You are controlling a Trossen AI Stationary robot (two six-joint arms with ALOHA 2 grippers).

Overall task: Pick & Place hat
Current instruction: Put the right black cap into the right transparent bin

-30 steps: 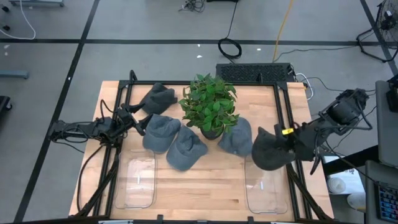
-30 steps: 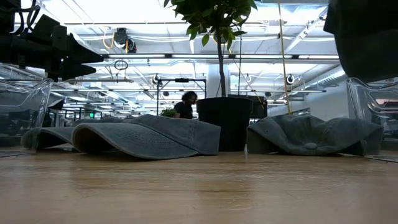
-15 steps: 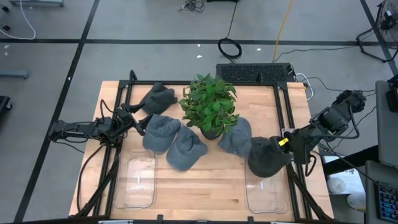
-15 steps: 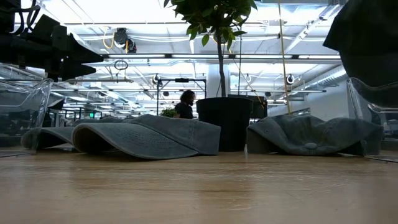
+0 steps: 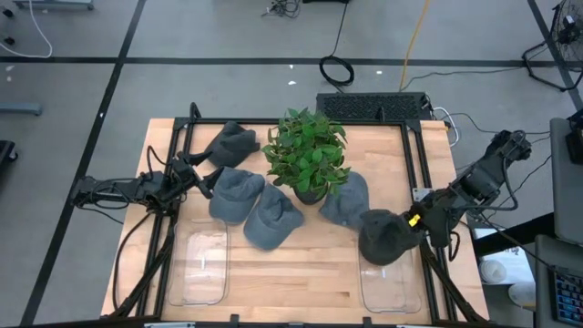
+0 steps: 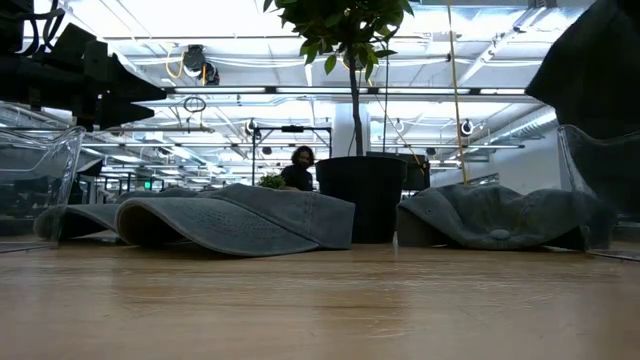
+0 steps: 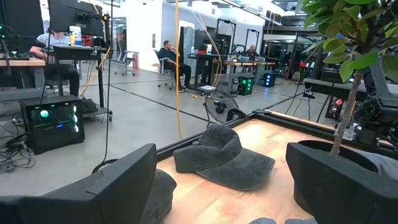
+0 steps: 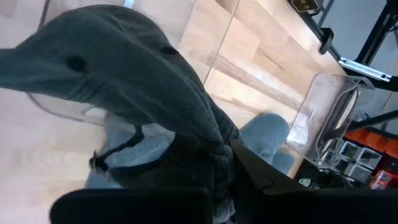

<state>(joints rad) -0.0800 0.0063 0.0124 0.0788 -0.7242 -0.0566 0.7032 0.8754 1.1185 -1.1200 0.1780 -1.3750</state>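
The dark grey hat (image 5: 383, 239) has come lower and further inward than a second ago, now hanging over the right clear bin (image 5: 392, 282), pinched tight in the right gripper (image 5: 414, 221). The left gripper (image 5: 193, 173) waits wide open, empty, by the left table edge. No readable writing anywhere.

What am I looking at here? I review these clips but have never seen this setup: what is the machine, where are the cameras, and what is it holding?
It is a robot with two dark arms at a wooden table. One camera looks straight down, one sits at table level, and one rides on each wrist. On the table stand a potted plant, four loose grey hats and two clear bins, the left bin and the right bin. The right end effector is shut on a dark hat, hanging it above the right bin. The left end effector waits open near the hats at the left.
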